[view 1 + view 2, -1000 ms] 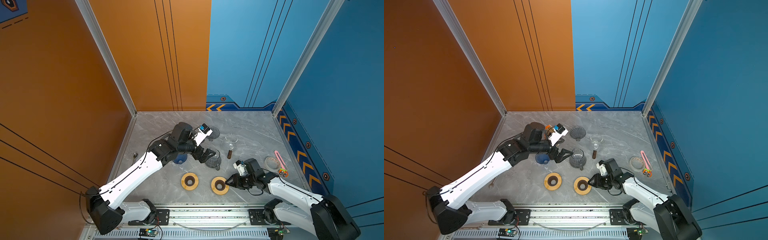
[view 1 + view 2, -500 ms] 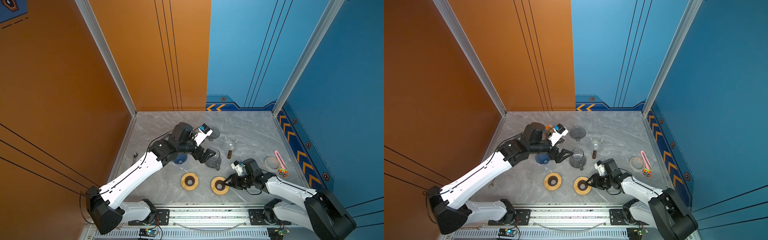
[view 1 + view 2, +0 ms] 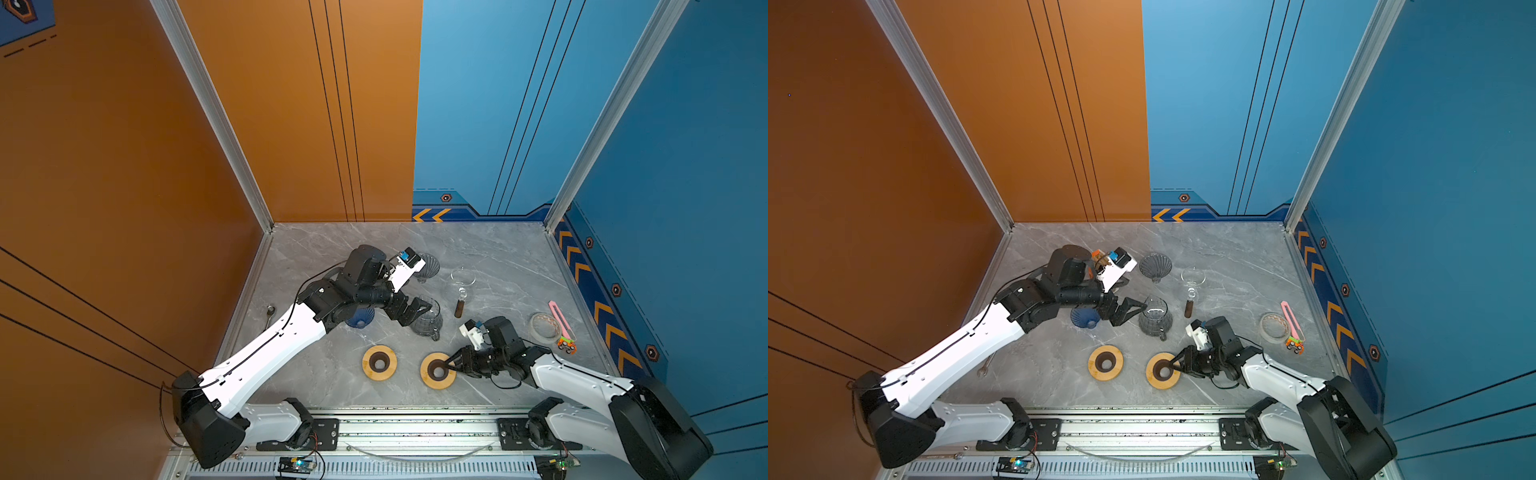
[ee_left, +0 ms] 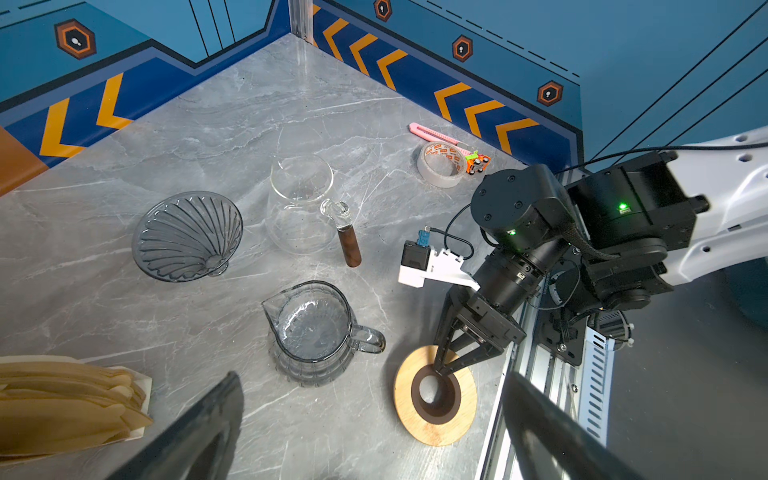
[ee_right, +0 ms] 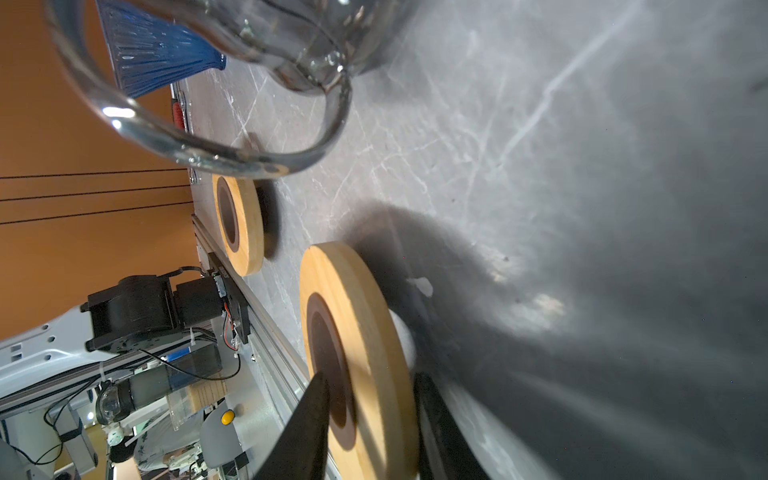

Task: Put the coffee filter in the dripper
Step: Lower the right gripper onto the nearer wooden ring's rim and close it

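**fig.** right gripper (image 3: 449, 365) at the wooden ring (image 3: 437, 371) near the table's front edge. one finger sits in the ring's central hole and the other outside its rim, the jaws narrowed about the wooden band (whether the pads already press it cannot be told). left gripper (image 3: 1133, 316) hangs spread wide and empty, higher than the ribbed glass pitcher (image 3: 1155, 320). the coffee filters (image 4: 62, 399), a brown stack a little back and left of the table's middle, lie untouched. the grey dripper (image 3: 1155, 266) stands empty toward the back edge.

risk: a pinch on so flat a ring may slip or tip it, so that it skids toward the front edge. the spread left fingers are too high to nudge the pitcher.

against the frame one second earlier, the right fingertips stood just short of the ring and now straddle its band; the left arm is unchanged.
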`<state>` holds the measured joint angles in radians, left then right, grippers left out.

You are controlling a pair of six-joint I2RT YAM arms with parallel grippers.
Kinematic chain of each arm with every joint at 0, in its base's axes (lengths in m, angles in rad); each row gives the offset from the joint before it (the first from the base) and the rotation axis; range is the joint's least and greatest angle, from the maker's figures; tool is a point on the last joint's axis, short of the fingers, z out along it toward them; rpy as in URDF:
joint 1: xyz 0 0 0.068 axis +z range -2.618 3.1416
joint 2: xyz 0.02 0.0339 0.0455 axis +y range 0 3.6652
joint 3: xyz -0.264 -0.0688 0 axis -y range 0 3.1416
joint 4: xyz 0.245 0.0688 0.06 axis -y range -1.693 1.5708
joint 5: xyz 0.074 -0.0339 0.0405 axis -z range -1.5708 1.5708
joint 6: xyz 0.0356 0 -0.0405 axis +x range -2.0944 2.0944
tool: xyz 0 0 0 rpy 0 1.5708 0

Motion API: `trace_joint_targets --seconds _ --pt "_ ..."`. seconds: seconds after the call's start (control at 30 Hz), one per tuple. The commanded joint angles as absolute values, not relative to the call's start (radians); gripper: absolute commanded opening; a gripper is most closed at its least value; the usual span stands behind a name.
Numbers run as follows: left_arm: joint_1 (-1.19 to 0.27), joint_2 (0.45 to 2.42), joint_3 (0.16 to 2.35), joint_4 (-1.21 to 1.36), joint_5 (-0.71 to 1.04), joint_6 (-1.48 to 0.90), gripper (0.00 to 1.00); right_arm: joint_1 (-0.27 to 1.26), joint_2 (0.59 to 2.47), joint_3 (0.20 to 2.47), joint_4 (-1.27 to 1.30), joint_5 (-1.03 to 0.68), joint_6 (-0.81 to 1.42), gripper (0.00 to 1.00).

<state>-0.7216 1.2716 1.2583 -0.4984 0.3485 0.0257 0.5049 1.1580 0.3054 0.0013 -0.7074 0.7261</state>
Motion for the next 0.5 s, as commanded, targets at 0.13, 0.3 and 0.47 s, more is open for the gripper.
trace_joint_targets --seconds 0.13,0.3,0.47 --pt "-0.741 1.266 1.284 -0.514 0.331 0.020 0.98 0.553 1.141 0.324 -0.017 -0.658 0.736 0.33" --pt "-0.745 1.262 1.282 -0.514 0.325 0.022 0.98 0.579 1.137 0.342 -0.041 -0.619 0.735 0.31" --pt "-0.750 1.257 1.281 -0.514 0.322 0.022 0.98 0.591 1.117 0.356 -0.068 -0.590 0.738 0.26"
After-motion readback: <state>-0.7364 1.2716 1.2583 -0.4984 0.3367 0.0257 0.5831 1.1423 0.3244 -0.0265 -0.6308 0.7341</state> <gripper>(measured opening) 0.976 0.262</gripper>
